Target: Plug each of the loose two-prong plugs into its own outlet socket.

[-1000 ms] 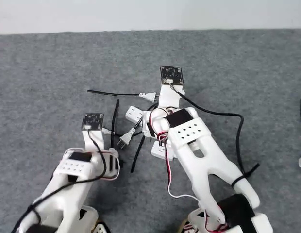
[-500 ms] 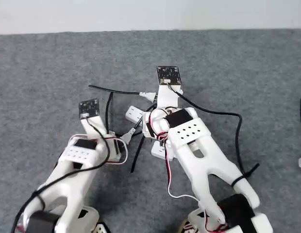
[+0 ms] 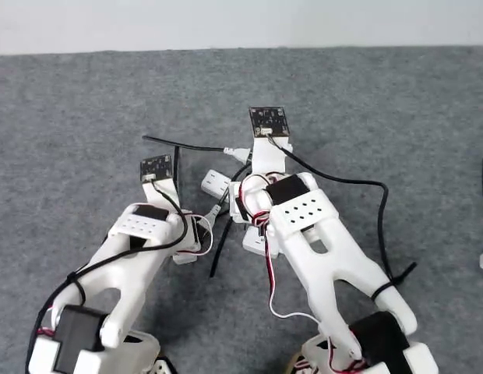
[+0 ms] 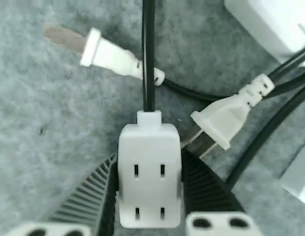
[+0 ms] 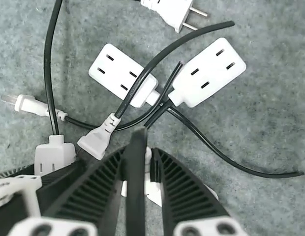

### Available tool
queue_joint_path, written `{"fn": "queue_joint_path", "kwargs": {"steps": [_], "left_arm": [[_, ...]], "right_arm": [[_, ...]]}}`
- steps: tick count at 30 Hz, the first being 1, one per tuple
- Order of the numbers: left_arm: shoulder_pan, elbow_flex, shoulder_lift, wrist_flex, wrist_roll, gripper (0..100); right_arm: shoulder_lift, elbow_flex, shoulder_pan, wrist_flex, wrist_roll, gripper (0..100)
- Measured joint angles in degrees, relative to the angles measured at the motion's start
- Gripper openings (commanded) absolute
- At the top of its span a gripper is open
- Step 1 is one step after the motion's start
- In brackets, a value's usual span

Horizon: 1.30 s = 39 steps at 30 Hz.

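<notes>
The left tool (image 4: pixel 148 164) clamps a white outlet socket (image 4: pixel 150 140) by its two sides, slotted face toward the wrist camera, over the grey surface (image 4: pixel 39 147). Close by, the right tool (image 5: pixel 140 147) appears pinched shut on a black cord (image 5: pixel 135 196). The nearest loose plug (image 4: pixel 224 115) lies just beside the gripped socket, its prongs angled at the socket's flank and the near finger, not at the slots. A second plug (image 4: pixel 110 51) lies farther out, beside the socket's own cord (image 4: pixel 148 54), prongs pointing away. To mate them well, the socket likely needs holding steady while a plug comes in prongs-first, square to one pair of slots. Both blades should line up before any push, since a skewed entry would probably shove the light socket aside or catch a blade on its face. The crossed cords around the nearest plug could drag on it, so a grasp on the plug body looks safer than one on its cord. A spare socket (image 5: pixel 209 71) lies face up beyond the right tool.
</notes>
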State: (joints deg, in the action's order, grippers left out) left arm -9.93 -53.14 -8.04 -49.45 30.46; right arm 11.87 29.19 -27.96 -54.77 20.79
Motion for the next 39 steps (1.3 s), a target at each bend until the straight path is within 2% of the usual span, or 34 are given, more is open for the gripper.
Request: {"fn": "queue_joint_path", "kwargs": {"steps": [3,5,9,14,20,24,29,33,39], "left_arm": [[0.09,-2.02,-2.11,0.35,0.53,48],[0.09,-3.60,-4.22,0.35,0.79,52],[0.09,-5.63,-10.99,-0.62,0.88,51],[1.76,-9.32,-22.68,-6.15,-1.67,51],[12.84,-15.74,-35.34,-6.33,-8.62,51],[19.52,-16.79,-36.31,-6.33,-10.29,50],[22.33,-16.70,-31.65,-3.16,-10.55,40],[23.65,-14.68,-26.11,-2.37,-10.55,35],[25.76,-10.64,-18.99,-2.29,-10.73,34]], "right_arm": [[0.00,0.00,0.00,0.00,0.00,0.8],[0.00,0.00,0.00,0.00,0.00,0.8],[0.00,0.35,0.00,0.00,0.00,0.8],[1.14,3.25,-3.69,3.08,-0.18,0.8],[3.60,5.71,-8.88,11.43,1.41,0.8],[3.34,6.24,-11.69,15.65,2.46,0.7],[-0.26,6.33,-12.57,16.62,2.64,0.7],[-1.93,5.01,-11.69,9.85,2.64,0.7],[-6.07,-2.20,-6.33,-6.77,-2.20,0.7]]}}
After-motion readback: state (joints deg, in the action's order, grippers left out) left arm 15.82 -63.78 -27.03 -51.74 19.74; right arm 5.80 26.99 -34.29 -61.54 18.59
